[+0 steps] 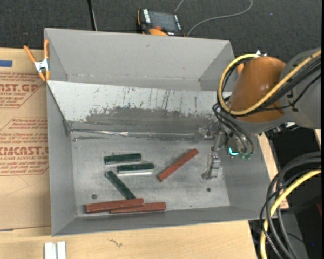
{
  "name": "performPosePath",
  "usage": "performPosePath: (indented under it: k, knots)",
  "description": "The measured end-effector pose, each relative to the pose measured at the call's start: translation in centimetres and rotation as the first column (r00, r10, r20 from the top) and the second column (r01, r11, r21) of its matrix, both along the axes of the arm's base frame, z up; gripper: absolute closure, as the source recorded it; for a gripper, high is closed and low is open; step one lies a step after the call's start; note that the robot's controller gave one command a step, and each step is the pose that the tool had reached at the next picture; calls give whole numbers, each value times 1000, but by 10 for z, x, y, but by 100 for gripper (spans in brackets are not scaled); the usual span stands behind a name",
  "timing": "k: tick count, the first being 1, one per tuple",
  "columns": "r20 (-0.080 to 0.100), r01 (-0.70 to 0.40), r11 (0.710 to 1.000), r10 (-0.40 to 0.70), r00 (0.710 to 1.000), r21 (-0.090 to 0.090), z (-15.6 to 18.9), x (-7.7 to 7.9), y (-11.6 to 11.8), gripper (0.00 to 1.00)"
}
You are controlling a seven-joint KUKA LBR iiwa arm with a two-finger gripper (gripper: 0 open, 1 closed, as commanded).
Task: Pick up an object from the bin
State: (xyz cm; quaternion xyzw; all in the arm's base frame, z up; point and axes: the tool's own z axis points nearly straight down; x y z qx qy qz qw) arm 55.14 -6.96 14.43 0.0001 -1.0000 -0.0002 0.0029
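The tool [211, 166] hangs by the bin's [124, 63] three o'clock wall, a red-brown bar [177, 165] at its nine o'clock. I cannot tell whether it is apart or together.

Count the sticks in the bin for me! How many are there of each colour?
Dark green sticks: 3
Red-brown sticks: 3
Total: 6
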Motion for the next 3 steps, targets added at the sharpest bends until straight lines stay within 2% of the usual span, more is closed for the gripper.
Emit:
performPosePath:
  k: [1, 2, 3]
  knots:
    - [3, -126, 992, 126, 992, 1, -78, 23, 11, 0]
    - [7, -126, 992, 126, 992, -1, -75, 24, 11, 100]
    - [14, -461, 887, 461, 887, -4, 81, 32, 55, 100]
